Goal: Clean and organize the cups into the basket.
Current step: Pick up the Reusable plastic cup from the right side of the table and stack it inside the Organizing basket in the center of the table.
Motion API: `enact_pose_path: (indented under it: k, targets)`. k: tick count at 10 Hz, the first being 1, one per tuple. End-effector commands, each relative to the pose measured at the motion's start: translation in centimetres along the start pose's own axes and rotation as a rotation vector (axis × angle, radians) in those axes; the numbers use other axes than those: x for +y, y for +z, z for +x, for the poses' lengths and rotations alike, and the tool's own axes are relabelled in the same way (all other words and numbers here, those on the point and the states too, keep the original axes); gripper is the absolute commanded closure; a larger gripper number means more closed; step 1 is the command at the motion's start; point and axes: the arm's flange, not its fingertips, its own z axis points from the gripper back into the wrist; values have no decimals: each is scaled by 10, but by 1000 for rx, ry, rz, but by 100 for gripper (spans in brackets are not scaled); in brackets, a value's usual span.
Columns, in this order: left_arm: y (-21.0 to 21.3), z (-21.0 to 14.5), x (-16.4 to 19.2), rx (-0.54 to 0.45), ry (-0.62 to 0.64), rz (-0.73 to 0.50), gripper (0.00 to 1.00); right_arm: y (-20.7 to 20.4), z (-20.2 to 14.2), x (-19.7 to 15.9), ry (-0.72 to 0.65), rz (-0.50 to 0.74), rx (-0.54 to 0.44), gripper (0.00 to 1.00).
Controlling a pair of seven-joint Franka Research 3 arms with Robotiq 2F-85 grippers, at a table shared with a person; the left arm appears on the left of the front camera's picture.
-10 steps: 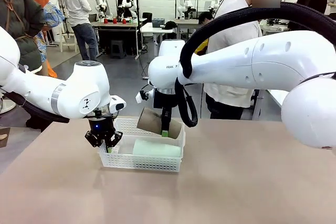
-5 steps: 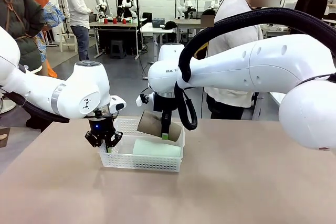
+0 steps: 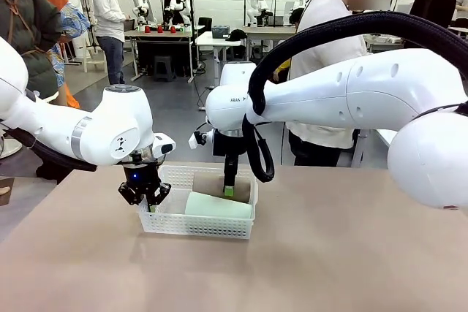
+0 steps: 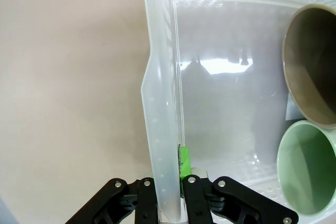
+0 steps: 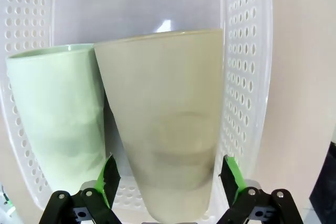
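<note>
The white lattice basket (image 3: 196, 225) sits left of the table's middle. A pale green cup (image 3: 218, 206) lies on its side in it, and a tan cup (image 3: 213, 185) lies right behind it. My right gripper (image 3: 229, 188) hangs over the tan cup (image 5: 165, 124), open, its green pads (image 5: 231, 174) a little off either side of the cup's base. The green cup (image 5: 58, 119) lies beside it against the basket wall (image 5: 241, 77). My left gripper (image 4: 170, 195) is shut on the basket's left wall (image 4: 160, 103). Both cup mouths, tan (image 4: 310, 66) and green (image 4: 307, 174), face it.
A person (image 3: 322, 71) stands at the far side of the table, behind my right arm. The brown tabletop (image 3: 329, 253) stretches bare to the right and front of the basket. Other people and tables stand far back.
The tan cup, held tilted above the basket a second ago, now lies flat inside it. My right gripper has opened and let go of it. The left gripper has not moved.
</note>
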Motion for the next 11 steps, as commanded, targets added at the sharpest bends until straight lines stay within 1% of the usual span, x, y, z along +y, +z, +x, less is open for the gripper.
enact_pose_path:
  k: [1,3,4,6,7,8,11]
  targets:
    - [-2,0,0,2,-1,2,100,3,-4,6,-22,-37,-29,0]
    - [-2,0,0,2,-1,2,100,17,-9,18,-12,-56,-56,0]
    - [-2,0,0,2,-1,2,100,35,-16,29,1,-55,-88,0]
    - [-2,0,0,2,-1,2,100,74,-48,48,-29,-118,-191,0]
    - [-2,0,0,2,-1,2,100,91,-77,53,-30,-112,-281,0]
    - [-2,0,0,2,-1,2,100,103,-114,58,-39,-116,-378,0]
    - [-2,0,0,2,-1,2,100,119,-259,88,-3,-119,-736,0]
